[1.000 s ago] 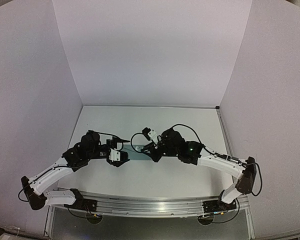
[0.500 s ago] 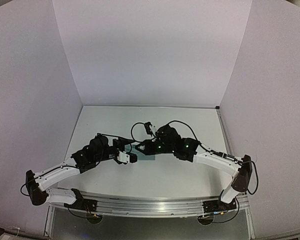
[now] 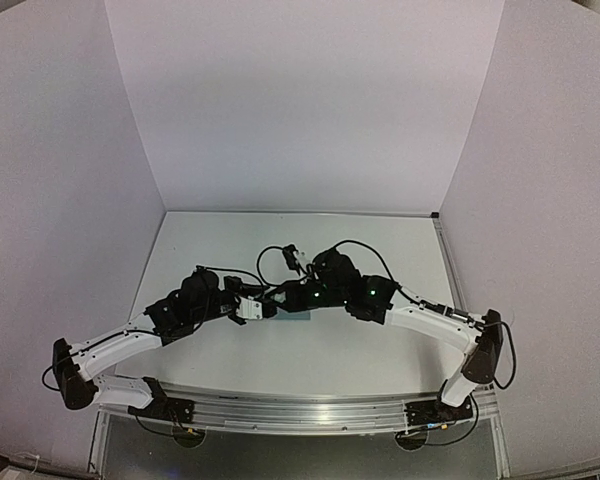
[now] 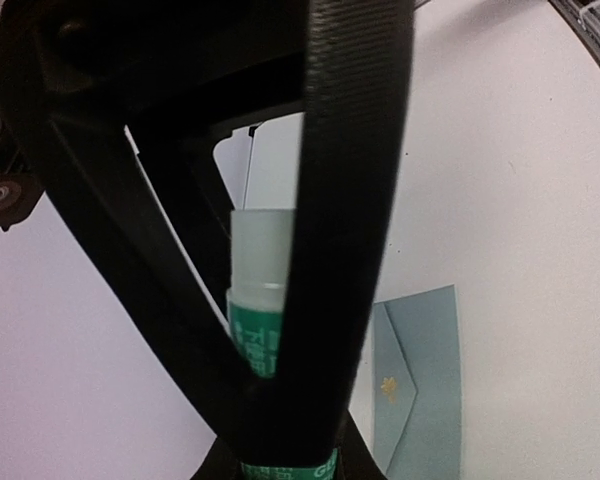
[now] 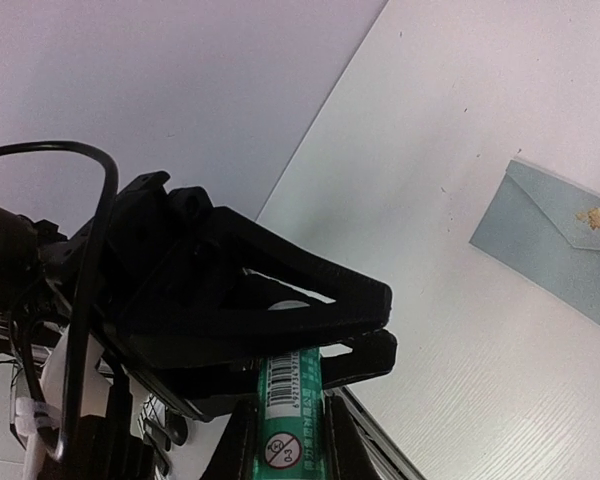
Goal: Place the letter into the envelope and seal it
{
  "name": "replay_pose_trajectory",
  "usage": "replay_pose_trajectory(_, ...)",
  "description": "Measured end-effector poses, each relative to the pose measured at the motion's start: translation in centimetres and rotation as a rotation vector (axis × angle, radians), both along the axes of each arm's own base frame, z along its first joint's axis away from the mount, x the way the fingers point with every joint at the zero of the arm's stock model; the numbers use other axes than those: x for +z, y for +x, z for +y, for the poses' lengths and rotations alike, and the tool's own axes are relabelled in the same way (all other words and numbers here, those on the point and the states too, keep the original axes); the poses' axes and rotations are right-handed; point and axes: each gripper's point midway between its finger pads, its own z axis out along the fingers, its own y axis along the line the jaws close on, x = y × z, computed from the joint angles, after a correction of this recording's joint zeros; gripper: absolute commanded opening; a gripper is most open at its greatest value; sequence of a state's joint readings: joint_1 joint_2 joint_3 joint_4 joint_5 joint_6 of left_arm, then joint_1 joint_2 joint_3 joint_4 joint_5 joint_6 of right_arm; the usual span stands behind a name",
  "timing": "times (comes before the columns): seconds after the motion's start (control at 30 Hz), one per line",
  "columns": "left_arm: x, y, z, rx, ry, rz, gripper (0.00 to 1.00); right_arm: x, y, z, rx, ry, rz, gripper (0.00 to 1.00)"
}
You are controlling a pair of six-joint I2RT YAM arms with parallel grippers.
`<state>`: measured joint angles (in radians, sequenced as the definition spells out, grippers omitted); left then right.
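**White tabletop [image 5: 450, 130], two grips on one glue stick [image 5: 288, 400]**

Fingers of the left gripper [image 3: 263, 309] are pinched narrow around the green body of the glue stick. The right gripper [image 5: 288, 440] clamps its barcoded body at the bottom centre of the right wrist view. Beyond them, at that view's right edge, the teal envelope [image 5: 555, 245] lies flat on the tabletop, flap up. The letter is not in sight, and whether it is inside cannot be told. An off-axis pull on the cap could wrench the stick from either grip and drop it onto the envelope. A second earlier, seen from above, the arms stood apart and the right jaws gaped wide.
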<state>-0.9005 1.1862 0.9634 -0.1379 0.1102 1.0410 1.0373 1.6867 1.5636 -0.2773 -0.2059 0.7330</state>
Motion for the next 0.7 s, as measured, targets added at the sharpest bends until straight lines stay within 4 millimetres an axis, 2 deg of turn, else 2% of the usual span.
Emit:
replay_pose_trajectory(0.07,0.1,0.0,0.0,0.005,-0.006,0.010,0.00,0.1,0.0,0.0,0.000,0.001,-0.001,0.01)
replay_pose_trajectory(0.1,0.1,0.0,0.0,0.007,-0.008,0.012,0.00,0.1,0.0,0.0,0.000,0.002,-0.003,0.09)
replay_pose_trajectory(0.2,0.1,0.0,0.1,0.019,-0.011,0.036,0.00,0.2,0.1,0.0,0.001,0.003,-0.006,0.54)
replay_pose_trajectory(0.23,0.1,0.0,0.1,0.030,-0.017,0.058,0.00,0.2,0.2,-0.1,-0.001,0.006,0.001,0.66)
replay_pose_trajectory(0.27,0.2,0.1,0.1,0.042,-0.022,0.076,0.00,0.2,0.4,-0.2,-0.002,0.007,0.003,0.74)
replay_pose_trajectory(0.3,0.3,0.4,0.1,0.068,-0.034,0.105,0.00,0.2,0.6,-0.3,-0.005,0.008,0.006,0.80)
replay_pose_trajectory(0.4,0.2,1.4,0.3,0.171,-0.060,0.214,0.00,0.3,2.3,-2.0,-0.055,0.001,0.018,0.82)
replay_pose_trajectory(0.47,-0.6,1.8,0.8,0.249,-0.073,0.300,0.00,0.7,4.7,-5.2,-0.153,-0.018,0.014,0.84)
replay_pose_trajectory(0.6,-3.2,1.6,2.1,0.381,-0.073,0.484,0.00,2.7,10.6,-14.2,-0.423,-0.079,-0.036,0.86)
replay_pose_trajectory(0.67,-4.2,1.3,2.7,0.433,-0.078,0.564,0.00,2.9,13.0,-18.2,-0.541,-0.152,-0.060,0.87)
replay_pose_trajectory(0.7,-4.5,1.2,2.9,0.454,-0.084,0.595,0.00,2.4,14.2,-19.8,-0.587,-0.206,-0.062,0.87)
